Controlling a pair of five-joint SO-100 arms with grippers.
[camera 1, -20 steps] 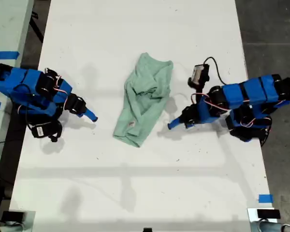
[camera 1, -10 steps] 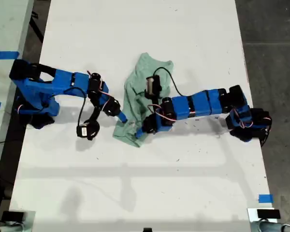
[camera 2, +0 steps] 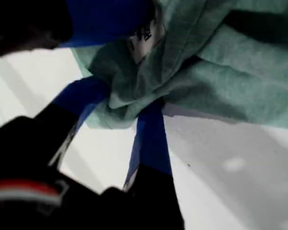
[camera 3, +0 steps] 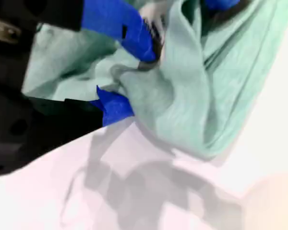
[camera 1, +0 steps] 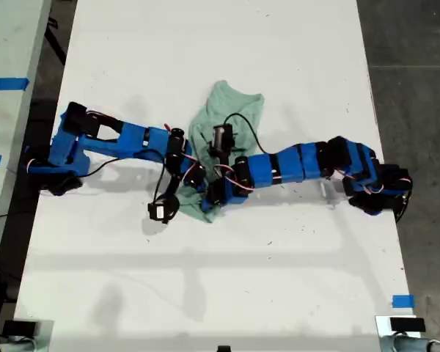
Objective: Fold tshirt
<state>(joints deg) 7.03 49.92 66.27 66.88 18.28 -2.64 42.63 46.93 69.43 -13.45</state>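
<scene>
1. Lying crumpled mid-table (camera 1: 132, 44), the tshirt (camera 1: 231, 121) runs as a long wrinkled bundle from its far end down to a bunched near end where both arms meet
2. My first gripper (camera 2: 129, 103) has blue fingers (camera 2: 151, 139) spread on either side of a cloth fold, with fabric bunched between them; I cannot tell whether they are pinching it tight
3. A white label (camera 2: 144, 40) on the tshirt (camera 2: 230, 81) shows just above that fold in the first wrist view
4. My second gripper (camera 3: 129, 72) has one blue finger (camera 3: 117, 24) over the cloth and the other under a fold, so the tshirt (camera 3: 206, 96) sits between its jaws, which look clamped on it
5. In the exterior view, one arm (camera 1: 125, 139) reaches in from the exterior view's left and the other arm (camera 1: 301, 163) from its right, their tips close together at the bundle's near end; which arm is which, I cannot tell
6. Blue tape (camera 1: 402, 301) sits at the table's near edge on the exterior view's right
</scene>
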